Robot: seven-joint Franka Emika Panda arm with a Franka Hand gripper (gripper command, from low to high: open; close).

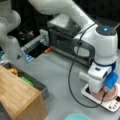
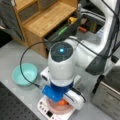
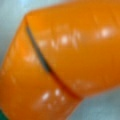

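Right now the arm is bent low over a white kitchen scale [image 1: 112, 103] at five o'clock on the grey surface [image 1: 60, 72], and the hand [image 1: 106, 93] is buried down in the pink bowl [image 1: 113, 93] sitting on that scale. In a front view the same bowl [image 2: 58, 107] shows at six o'clock, with a glossy orange object [image 2: 62, 102] peeking out under the blue wrist block. The wrist view is filled edge to edge by that orange object [image 3: 65, 60], shiny, with a dark seam running diagonally across it. Whether the hand is spread or closed on it, I cannot tell; the fingers are hidden behind the arm's own body. A teal bowl [image 2: 24, 74] rests at nine o'clock, well apart from the scale. A wooden shelf unit [image 2: 42, 17] stands at eleven o'clock, and just beside it a dark bin [image 1: 37, 85] holds yellow and green items. A metal appliance [image 1: 67, 37] sits at twelve o'clock.
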